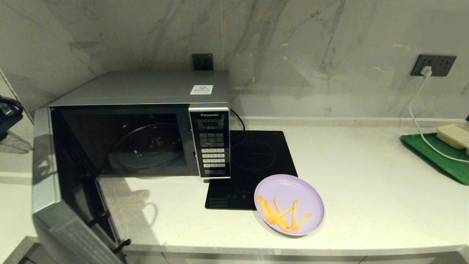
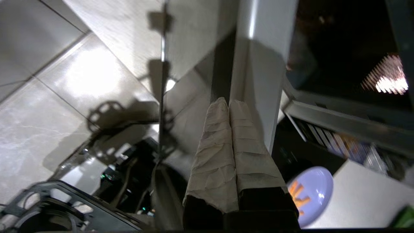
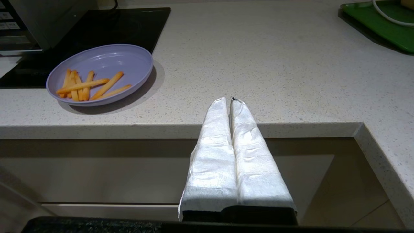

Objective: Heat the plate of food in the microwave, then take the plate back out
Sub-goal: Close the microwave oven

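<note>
The microwave [image 1: 146, 124] stands at the left of the counter, its door [image 1: 47, 165] swung wide open toward me. The glass turntable [image 1: 150, 145] inside is bare. The lilac plate of food [image 1: 289, 194] with several fries [image 1: 280, 214] rests on the counter, overlapping the hob's front corner. My left gripper [image 2: 228, 102] is shut on nothing, its taped fingers close beside the silver edge of the door [image 2: 258, 81]; the plate [image 2: 318, 191] shows beyond. My right gripper [image 3: 230, 100] is shut and empty, low before the counter's front edge, right of the plate [image 3: 106, 60]. Only my left gripper shows in the head view, at its left edge.
A black glass hob [image 1: 260, 154] lies right of the microwave. At the far right a green tray [image 1: 436, 156] holds a beige lidded box [image 1: 454, 135], and a white cable [image 1: 416, 121] runs down to it from a wall socket. The open door juts past the counter's front edge.
</note>
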`<state>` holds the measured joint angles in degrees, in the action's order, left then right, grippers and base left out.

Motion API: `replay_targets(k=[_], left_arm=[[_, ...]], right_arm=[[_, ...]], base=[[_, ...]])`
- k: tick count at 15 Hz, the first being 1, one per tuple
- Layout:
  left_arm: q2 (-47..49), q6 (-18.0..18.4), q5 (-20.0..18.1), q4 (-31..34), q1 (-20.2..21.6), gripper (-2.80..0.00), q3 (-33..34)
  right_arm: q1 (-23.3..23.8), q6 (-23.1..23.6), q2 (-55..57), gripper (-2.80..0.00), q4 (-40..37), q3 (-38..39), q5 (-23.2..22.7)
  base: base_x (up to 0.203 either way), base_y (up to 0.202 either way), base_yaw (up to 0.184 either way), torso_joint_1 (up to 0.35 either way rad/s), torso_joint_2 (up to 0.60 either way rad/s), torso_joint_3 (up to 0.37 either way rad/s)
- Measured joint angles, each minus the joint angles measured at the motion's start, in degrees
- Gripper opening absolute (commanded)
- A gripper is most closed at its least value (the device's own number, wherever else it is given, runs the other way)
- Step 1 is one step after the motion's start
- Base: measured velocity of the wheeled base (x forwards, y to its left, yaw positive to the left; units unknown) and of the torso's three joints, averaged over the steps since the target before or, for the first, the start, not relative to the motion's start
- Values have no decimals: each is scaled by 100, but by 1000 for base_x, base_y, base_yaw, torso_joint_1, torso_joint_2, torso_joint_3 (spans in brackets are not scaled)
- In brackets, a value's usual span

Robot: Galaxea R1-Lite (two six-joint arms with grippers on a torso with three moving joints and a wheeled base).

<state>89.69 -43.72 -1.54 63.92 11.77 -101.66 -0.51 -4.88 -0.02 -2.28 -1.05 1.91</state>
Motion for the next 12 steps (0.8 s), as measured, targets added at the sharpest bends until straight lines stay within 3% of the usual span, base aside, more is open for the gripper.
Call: replay_targets(k=[6,9,12], left_arm=[[-30,-1124,573,29,-1943,-280,40],[-26,-1515,883,105,-2834,-280,76],[77,-1642,1003,105,-3460,-280,100]], right_arm=[[0,0,0,-280,0,0,0],[0,0,0,-280,0,0,0],[0,0,0,-280,0,0,-1]], base=[[0,0,0,0,0,0],[0,0,0,0,0,0],[0,0,0,0,0,0]])
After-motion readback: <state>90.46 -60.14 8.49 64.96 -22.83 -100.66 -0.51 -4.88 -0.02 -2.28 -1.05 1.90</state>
